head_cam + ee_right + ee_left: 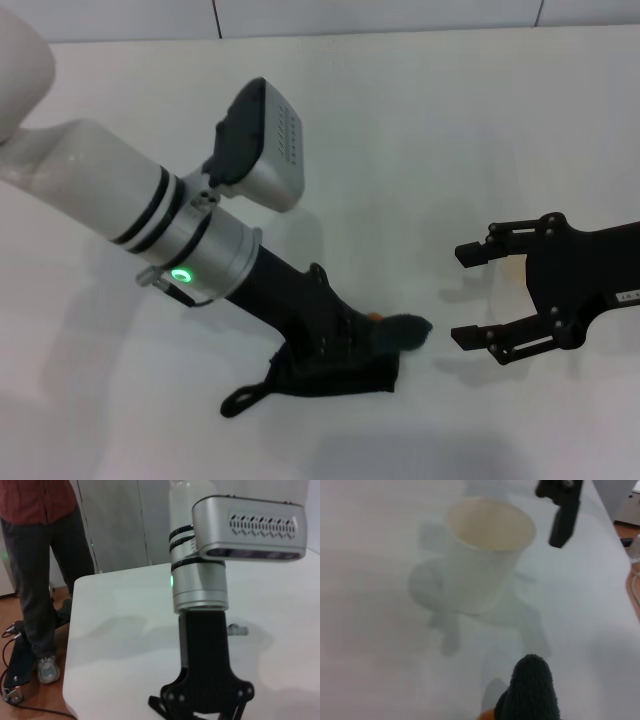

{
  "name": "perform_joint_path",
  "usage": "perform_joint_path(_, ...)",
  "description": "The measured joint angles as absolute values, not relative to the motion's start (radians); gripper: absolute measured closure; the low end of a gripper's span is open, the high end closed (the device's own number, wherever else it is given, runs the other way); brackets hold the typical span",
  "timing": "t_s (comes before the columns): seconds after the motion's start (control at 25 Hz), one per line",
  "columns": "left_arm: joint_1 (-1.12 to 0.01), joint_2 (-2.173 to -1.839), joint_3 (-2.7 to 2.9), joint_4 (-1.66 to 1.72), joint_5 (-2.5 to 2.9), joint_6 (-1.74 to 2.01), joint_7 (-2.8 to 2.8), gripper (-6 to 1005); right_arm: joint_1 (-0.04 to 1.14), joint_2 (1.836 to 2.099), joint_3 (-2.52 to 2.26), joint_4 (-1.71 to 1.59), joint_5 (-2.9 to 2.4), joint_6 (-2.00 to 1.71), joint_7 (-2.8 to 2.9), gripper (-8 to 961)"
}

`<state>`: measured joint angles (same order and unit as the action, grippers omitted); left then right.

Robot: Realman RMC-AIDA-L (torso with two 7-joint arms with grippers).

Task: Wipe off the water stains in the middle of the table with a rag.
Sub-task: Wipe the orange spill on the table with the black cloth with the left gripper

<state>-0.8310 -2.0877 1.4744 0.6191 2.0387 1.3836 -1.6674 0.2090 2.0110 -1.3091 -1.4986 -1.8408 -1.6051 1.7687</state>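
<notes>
One sliver of the small orange-brown liquid blot (pixel 373 316) peeks out at the far edge of the soft black rag (pixel 345 372), so my worry is that a short stroke over the smooth white table (pixel 420 130) only pushes the liquid sideways, or that the cloth bunches under the gripper and smears it. Left gripper (pixel 335 345) reaches steeply down with its tip buried in the rag; its fingers are closed on the cloth. Right gripper (pixel 468 294) hovers well beside the rag, fingers spread wide and empty, near a white paper cup (pixel 487 552) visible in the left wrist view.
</notes>
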Motion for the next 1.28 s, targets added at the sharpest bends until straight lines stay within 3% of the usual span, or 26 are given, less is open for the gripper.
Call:
perform_joint_path(0.68,-0.828,-2.084,1.56,0.618,1.984,1.326,-1.663,950,0.207,2.011,-1.308,-1.499,-1.841,-1.605,1.764,117)
perform_joint_path(1.28,-0.83,-2.077,1.32,0.626,2.188,1.264,-1.674,949,0.197,2.011,-1.31,-1.496,-1.829,-1.61,1.764,117)
